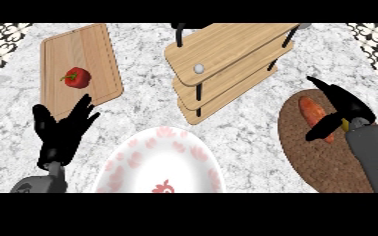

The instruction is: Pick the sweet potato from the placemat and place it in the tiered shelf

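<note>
Your counter [148, 110] is a speckled grey-white stone top, and the biggest thing on it is the tiered shelf [221, 50], stacked boards of pale wood on thin black posts, set at a slant towards the far right. Near you in the middle sits a round white plate [140, 165] with a soft pink flower pattern. At the far left lies a rectangular wooden cutting board [100, 55] with a small glossy red pepper [77, 77] on it. At the right edge you have the placemat [310, 155], a rounded, coarse brown mat, and the sweet potato [314, 112] lies on its far end: long, orange-red and tapered. You are at the pick-up step. Your right hand [341, 111] is over the potato with fingers spread across it; they do not look closed round it, so judge it not yet gripped. Your left hand [63, 130] rests open, fingers up, by the board's near corner. Next you will likely need to close round the potato's middle, lift it off the mat, and carry it left and away to a shelf board.
</note>
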